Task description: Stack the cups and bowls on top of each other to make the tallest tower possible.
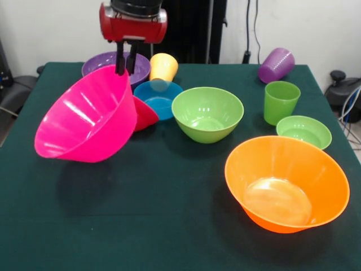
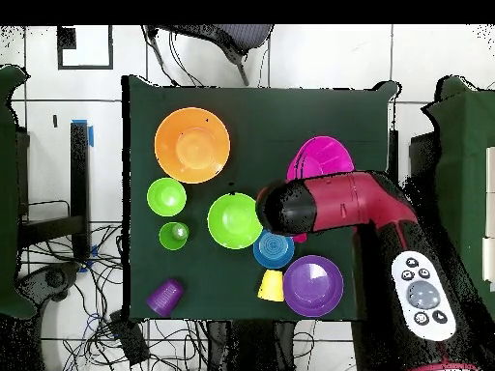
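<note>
Gripper (image 1: 126,70) clamped on pink bowl (image 1: 84,118) rim, bowl hanging tilted off the table.

Rim pinch looks right to me: thin, stiff, glossy plastic, light but likely slippery. Red bowl (image 1: 145,114) sits on the table behind it, blue bowl (image 1: 158,97) just beyond. Green bowl (image 1: 207,113), orange bowl (image 1: 286,183) further out, both empty.

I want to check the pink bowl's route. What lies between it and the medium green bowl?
The gripper holds the tilted pink bowl by its rim. A small red bowl stands on the table behind it, towards the medium green bowl; the blue bowl sits just behind.
</note>
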Tool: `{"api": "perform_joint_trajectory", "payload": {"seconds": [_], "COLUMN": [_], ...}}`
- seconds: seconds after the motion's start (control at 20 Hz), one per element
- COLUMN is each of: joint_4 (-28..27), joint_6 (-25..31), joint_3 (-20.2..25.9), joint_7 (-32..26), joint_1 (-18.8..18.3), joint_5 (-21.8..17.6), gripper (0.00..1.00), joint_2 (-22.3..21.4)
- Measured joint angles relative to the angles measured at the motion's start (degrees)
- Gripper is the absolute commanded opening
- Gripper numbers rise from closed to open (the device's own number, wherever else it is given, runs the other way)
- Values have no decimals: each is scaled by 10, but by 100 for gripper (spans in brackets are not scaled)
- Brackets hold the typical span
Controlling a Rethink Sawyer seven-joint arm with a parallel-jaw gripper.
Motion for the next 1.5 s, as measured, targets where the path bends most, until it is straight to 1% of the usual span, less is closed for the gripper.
{"api": "perform_joint_trajectory", "payload": {"seconds": [0.2,0.45,0.7,0.85,1.5], "joint_4": [3,3,3,5,8], "joint_6": [16,21,21,21,20], "joint_3": [5,5,5,5,2], "joint_7": [0,0,0,0,0], "joint_1": [1,11,33,40,50], "joint_5": [-1,-9,-39,-55,-108], "gripper": [0,0,0,0,0], "joint_2": [-18,-26,-26,-26,-19]}}
